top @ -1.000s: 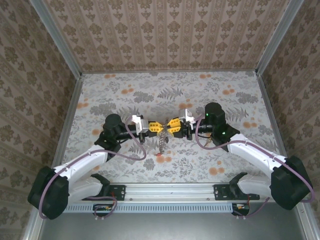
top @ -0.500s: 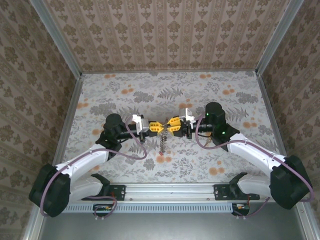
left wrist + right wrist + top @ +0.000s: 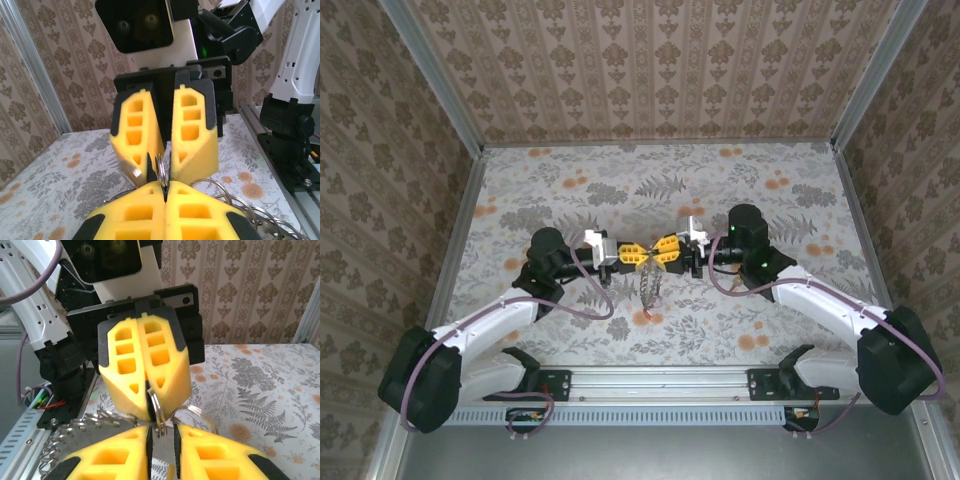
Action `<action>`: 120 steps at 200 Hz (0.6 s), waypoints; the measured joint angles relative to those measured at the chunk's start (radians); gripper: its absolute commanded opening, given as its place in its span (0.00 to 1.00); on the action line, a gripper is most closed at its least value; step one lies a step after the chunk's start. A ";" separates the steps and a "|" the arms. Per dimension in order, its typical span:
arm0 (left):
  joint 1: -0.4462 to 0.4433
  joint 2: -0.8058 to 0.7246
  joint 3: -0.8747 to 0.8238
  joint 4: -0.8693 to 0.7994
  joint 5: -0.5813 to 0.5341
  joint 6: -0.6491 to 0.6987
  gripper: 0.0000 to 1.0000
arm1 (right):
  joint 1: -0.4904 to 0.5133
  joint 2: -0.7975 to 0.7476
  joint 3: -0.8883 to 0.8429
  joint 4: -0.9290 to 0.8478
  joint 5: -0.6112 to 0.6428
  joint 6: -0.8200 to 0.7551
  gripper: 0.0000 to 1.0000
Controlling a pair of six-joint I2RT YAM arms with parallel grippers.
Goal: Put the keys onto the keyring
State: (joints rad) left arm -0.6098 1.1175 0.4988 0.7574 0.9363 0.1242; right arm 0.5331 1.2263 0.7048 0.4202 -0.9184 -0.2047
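From above, the two arms reach in from the near corners and meet tip to tip over the middle of the floral tabletop (image 3: pixel 570 170), the left pincer (image 3: pixel 632 256) and the right pincer (image 3: pixel 667 247) almost touching. Below their meeting point hangs one thin dangling bunch (image 3: pixel 647 288) with a red speck (image 3: pixel 642 318) at its lower end. At this range keys cannot be told from links, so they cannot be counted. The wrist views show what the overhead view cannot: one small silvery split keyring (image 3: pixel 160 170) stands on edge between the four yellow fingers. The left wrist view shows its own two fingers pressed flat together, with the keyring rising from their seam. The right wrist view confirms this from the front, the left pincer clamped on the ring's rim. The right pincer's fingers stand a narrow slot apart with the ring's other edge in that slot. Whether their pads actually press it I cannot tell. The right wrist view also shows a chain of links (image 3: pixel 102 416) trailing off to the lower left. In the left wrist view several wire loops curve away to the lower right, overlapping too much to count.
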 measured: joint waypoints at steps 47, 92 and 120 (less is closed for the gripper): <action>-0.007 0.003 0.000 0.022 -0.016 -0.002 0.00 | 0.006 0.006 0.000 0.000 -0.011 0.000 0.21; -0.011 0.011 0.000 0.031 -0.016 -0.002 0.00 | 0.006 0.006 0.000 -0.001 -0.008 0.000 0.18; -0.011 0.015 0.000 0.033 -0.014 -0.001 0.00 | 0.005 0.006 0.000 -0.001 -0.002 0.000 0.18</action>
State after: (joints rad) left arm -0.6212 1.1328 0.4988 0.7902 0.9218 0.1230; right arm 0.5385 1.2324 0.7048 0.4191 -0.9203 -0.2043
